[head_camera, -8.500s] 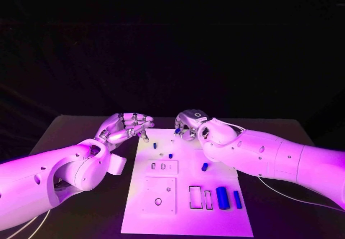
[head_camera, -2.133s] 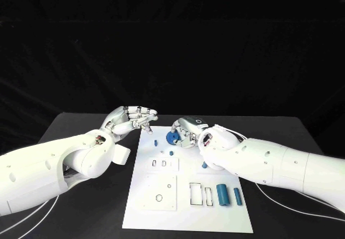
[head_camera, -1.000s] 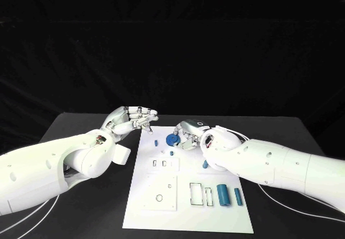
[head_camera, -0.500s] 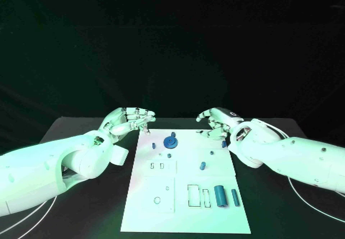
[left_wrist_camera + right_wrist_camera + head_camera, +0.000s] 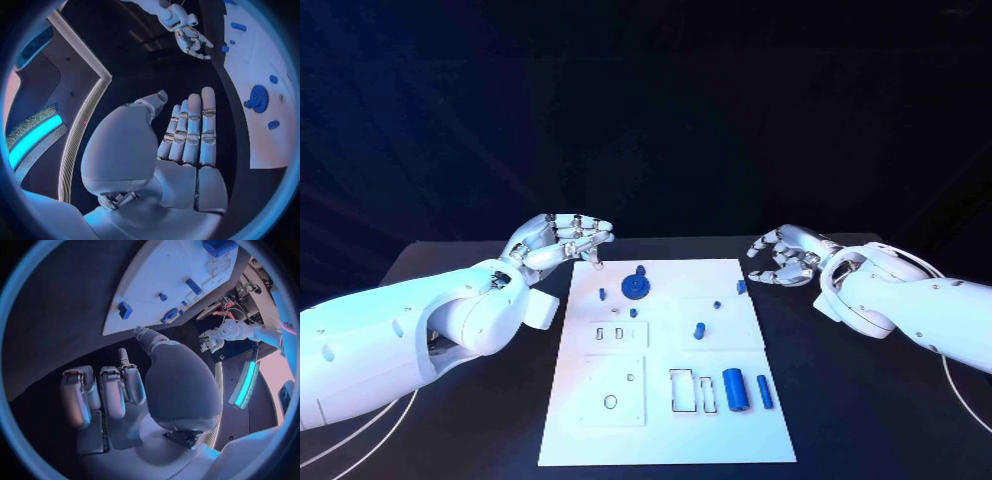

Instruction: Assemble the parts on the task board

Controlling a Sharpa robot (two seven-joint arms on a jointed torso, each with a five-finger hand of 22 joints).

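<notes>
My right hand (image 5: 788, 256) has let go of the blue gear (image 5: 636, 287), now seated far on the task board (image 5: 733, 400), fingers loosely curled, empty; left hand (image 5: 560, 243) hovers, fingers together, empty.

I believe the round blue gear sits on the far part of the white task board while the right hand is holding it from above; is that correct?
Not quite. The round blue gear does sit on the far part of the white task board, but the right hand is not holding it: in the head view that hand is off the board's right edge, over the black table, holding nothing.

Head camera overlooks task board (image 5: 668, 400); wrist cameras share it.
</notes>
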